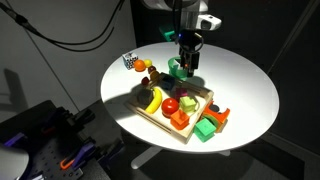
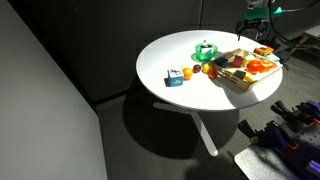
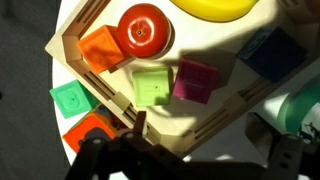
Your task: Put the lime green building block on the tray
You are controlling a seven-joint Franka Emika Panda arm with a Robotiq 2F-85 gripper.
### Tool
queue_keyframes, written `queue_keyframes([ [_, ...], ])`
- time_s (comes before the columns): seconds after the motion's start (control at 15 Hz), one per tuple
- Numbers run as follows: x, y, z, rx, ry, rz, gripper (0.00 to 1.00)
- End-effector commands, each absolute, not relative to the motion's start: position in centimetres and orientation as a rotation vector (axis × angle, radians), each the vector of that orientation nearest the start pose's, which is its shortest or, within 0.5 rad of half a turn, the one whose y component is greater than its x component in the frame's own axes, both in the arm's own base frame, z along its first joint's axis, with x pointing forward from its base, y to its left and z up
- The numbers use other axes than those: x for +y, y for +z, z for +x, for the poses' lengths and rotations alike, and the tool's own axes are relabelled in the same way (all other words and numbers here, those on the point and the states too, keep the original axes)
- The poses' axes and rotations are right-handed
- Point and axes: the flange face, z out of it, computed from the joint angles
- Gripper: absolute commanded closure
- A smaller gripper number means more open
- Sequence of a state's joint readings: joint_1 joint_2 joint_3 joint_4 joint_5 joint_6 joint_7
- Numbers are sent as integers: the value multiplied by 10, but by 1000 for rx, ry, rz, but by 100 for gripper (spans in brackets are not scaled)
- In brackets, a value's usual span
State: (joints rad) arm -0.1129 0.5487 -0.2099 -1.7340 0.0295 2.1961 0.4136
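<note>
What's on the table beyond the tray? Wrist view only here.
Observer: A mint-green block and an orange piece lie just outside the tray.
Operator: Anything between them?
Observer: No, they lie side by side.
Operator: Where does the tray sit?
Observer: Near the rim of the round white table.

The small lime green building block [image 3: 152,85] lies flat inside the light wooden tray [image 3: 190,122], near its rim.
</note>
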Motion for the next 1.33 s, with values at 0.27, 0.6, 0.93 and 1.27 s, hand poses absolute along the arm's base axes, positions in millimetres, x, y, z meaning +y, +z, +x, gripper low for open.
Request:
queue_keyframes([
  [0.27, -148, 296, 606, 652, 128, -3102, 0],
  [0.6, -129, 314, 591, 482, 206, -3136, 0],
  [0.93, -110, 334, 579, 440, 311, -3166, 0],
  [1.27, -89, 356, 567, 385, 329, -3186, 0],
])
